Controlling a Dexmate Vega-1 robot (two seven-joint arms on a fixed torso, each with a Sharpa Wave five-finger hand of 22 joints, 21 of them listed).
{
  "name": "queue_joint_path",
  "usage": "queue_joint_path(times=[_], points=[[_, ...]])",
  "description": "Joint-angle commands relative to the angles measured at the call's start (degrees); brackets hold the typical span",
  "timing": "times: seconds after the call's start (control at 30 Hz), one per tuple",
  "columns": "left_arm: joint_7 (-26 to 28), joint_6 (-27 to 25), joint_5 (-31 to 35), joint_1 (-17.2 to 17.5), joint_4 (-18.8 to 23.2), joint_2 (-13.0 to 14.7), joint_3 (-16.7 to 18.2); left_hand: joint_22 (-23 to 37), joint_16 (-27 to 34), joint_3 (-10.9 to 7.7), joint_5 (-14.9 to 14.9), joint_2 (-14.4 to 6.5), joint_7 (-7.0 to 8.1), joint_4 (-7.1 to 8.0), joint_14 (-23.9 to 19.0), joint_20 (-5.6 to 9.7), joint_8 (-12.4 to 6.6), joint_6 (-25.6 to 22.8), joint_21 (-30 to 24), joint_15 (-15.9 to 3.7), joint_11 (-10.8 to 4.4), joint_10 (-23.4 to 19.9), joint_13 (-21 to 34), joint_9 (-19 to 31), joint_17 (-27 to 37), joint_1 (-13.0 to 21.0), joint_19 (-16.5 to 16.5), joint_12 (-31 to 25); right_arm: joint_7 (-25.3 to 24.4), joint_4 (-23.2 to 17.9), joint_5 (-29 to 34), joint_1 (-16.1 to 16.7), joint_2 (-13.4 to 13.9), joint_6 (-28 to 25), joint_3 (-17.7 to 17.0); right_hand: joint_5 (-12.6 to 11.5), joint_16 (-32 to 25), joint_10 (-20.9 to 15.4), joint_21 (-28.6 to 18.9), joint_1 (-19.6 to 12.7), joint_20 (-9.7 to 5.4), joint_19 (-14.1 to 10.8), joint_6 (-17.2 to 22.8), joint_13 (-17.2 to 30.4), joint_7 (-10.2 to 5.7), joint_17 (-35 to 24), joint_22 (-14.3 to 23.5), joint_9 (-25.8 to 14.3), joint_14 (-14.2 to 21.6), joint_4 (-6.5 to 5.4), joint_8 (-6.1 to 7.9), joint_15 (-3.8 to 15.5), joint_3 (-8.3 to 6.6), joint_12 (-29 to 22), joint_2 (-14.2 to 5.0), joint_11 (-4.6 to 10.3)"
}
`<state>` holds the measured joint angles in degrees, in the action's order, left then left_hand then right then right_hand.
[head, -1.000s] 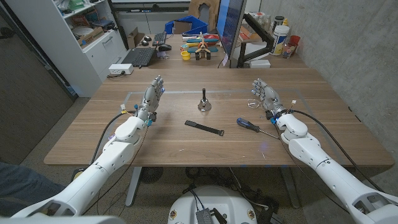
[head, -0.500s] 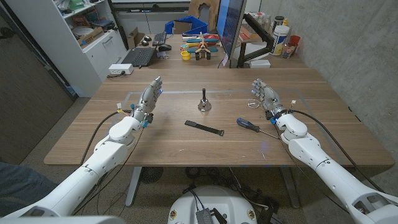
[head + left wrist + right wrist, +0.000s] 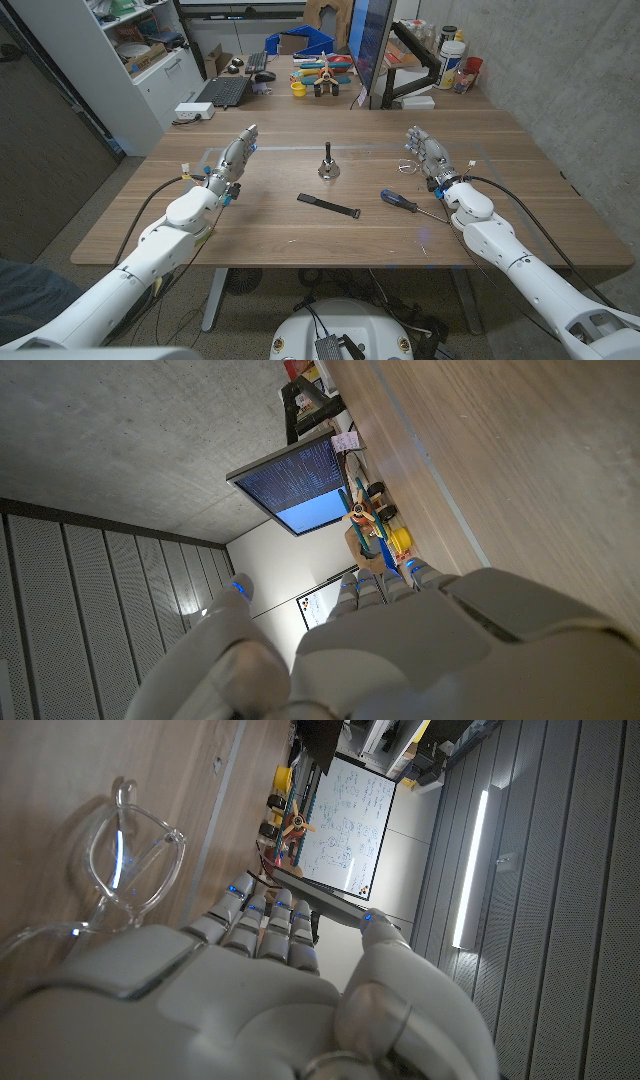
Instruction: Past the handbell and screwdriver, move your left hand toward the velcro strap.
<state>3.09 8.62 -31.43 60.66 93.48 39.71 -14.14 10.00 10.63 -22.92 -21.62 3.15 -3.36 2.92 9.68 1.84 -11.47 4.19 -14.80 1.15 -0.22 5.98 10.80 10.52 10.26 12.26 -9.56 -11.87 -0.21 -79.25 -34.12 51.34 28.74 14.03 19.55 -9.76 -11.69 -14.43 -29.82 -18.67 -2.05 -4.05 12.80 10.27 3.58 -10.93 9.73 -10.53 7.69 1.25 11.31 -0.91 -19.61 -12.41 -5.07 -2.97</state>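
A black velcro strap (image 3: pixel 327 205) lies flat at the table's middle. Just behind it stands a small metal handbell (image 3: pixel 328 166). To the strap's right lies a screwdriver (image 3: pixel 405 202) with a blue and black handle. My left hand (image 3: pixel 232 160) is raised over the table's left part, well left of the strap, fingers straight and holding nothing; its palm side fills the near part of the left wrist view (image 3: pixel 400 650). My right hand (image 3: pixel 428 156) stands behind the screwdriver, fingers apart and empty, and appears again from behind (image 3: pixel 230 990).
Clear glasses (image 3: pixel 130 840) lie on the wood just left of my right hand. A taped rectangle outline (image 3: pixel 300 148) marks the table. Beyond the far edge stand a monitor (image 3: pixel 370 45), a laptop (image 3: pixel 224 90) and toys (image 3: pixel 322 75).
My left arm has swung outward to the left, and the left hand has drifted slightly left, away from the strap. The right arm and the objects have not moved.
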Motion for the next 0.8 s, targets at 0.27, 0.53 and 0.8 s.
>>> queue_joint_path(times=[0.27,0.53,0.8], points=[[1.7,0.5,2.3,7.0,7.1,2.9,4.4,0.3,0.4,-0.12,-0.2,-0.1,0.16,-0.29,-0.1,-0.05,-0.25,-0.2,0.3,-0.03,-0.01,-0.1,0.1,0.2,0.2,1.0,-3.9,-0.3,-0.7,0.0,0.8,-0.5,-0.8,-0.2,0.8,-0.3,0.1,-0.5,0.4,0.1,-0.53,-0.6,0.5,0.1,-0.11,-0.1,0.2,-0.2,0.4,0.53,-0.05,-0.05,0.00,0.3,-0.28,-0.02],[1.9,1.0,3.1,9.6,9.1,2.9,6.1,0.3,0.4,-0.09,-0.2,-0.1,0.23,-0.43,-0.3,-0.37,-0.28,-0.4,0.5,-0.14,0.01,-0.4,0.1,0.2,0.2,1.2,-3.8,-0.3,-1.0,-0.5,1.1,-0.5,-0.7,-0.4,0.9,-0.3,0.1,-0.4,0.6,0.1,-0.49,-0.6,0.5,0.1,-0.17,-0.1,0.2,-0.2,0.3,0.58,-0.08,-0.01,0.02,0.3,-0.30,0.15],[4.1,1.1,5.1,13.7,12.4,2.1,7.9,0.3,0.5,-0.07,-0.2,-0.2,0.19,-0.53,-0.5,-0.55,-0.40,-0.8,0.6,-0.09,-0.04,-0.5,0.1,0.3,0.3,1.4,-3.7,-0.3,-0.7,-0.3,1.0,-0.6,-0.8,-0.6,1.0,-0.3,0.1,-0.4,0.8,0.2,-0.48,-0.7,0.5,0.1,-0.21,-0.1,0.2,-0.2,0.3,0.64,-0.09,-0.11,0.03,0.3,-0.33,0.04]])
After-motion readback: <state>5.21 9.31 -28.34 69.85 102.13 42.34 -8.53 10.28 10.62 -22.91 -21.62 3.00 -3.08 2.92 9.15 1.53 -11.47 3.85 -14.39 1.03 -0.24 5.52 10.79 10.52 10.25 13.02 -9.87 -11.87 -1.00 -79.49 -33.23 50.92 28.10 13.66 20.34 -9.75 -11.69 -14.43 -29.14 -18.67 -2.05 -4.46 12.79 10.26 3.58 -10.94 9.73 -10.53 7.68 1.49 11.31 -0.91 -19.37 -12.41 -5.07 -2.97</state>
